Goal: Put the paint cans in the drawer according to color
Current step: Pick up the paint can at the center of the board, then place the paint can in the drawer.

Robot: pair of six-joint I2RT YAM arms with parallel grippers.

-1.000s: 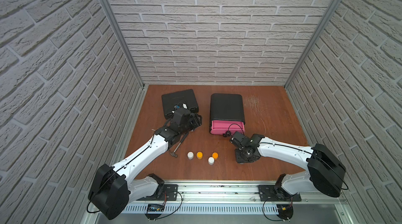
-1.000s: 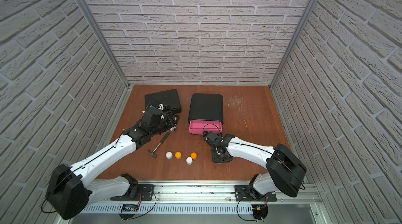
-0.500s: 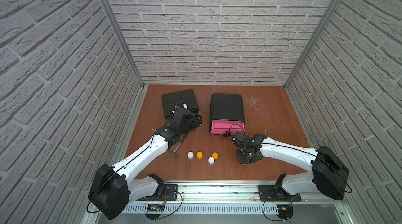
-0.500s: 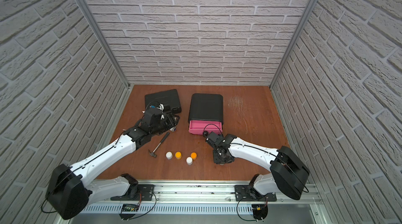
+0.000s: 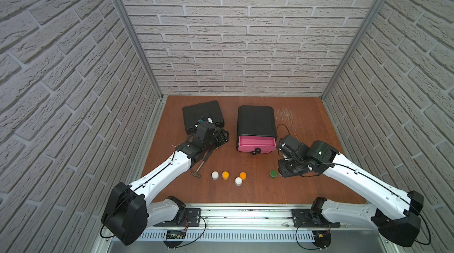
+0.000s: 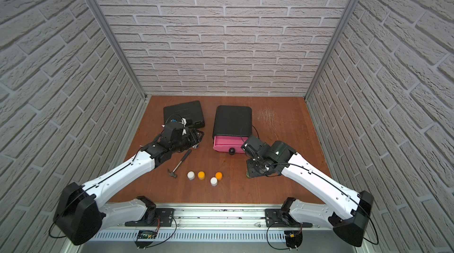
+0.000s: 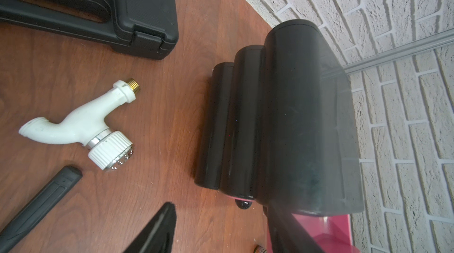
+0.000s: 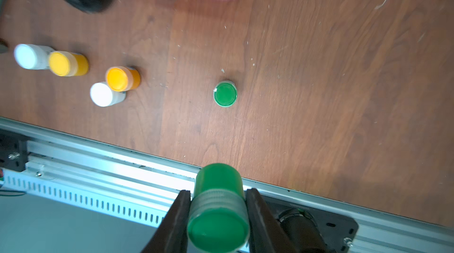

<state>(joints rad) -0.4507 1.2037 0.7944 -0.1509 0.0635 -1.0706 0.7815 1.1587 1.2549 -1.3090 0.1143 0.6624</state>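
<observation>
Since a second ago the right arm (image 5: 363,183) has drawn back a little from the black rounded chest of pink-fronted drawers (image 5: 255,121), the right end effector (image 8: 218,191) clamped on a green-topped jar (image 8: 218,232) above the red-brown wooden bench (image 5: 307,121) between white brick-patterned walls (image 5: 233,31). Before the chest, one drawer pulled out, stand a second green jar (image 8: 225,93), two white-topped jars (image 5: 215,175) (image 5: 238,181) and two orange-topped jars (image 5: 225,175) (image 5: 243,175). Beside the chest on the left arm's side lie a flat black tool case (image 5: 202,115), a white plastic tap (image 7: 81,126) and a black-handled hammer (image 6: 180,162), the left end effector (image 5: 222,136) hovering open and empty over the tap.

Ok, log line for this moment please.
right claw: shut on green paint can | second green can: on table | pink drawer: open | left claw: open
</observation>
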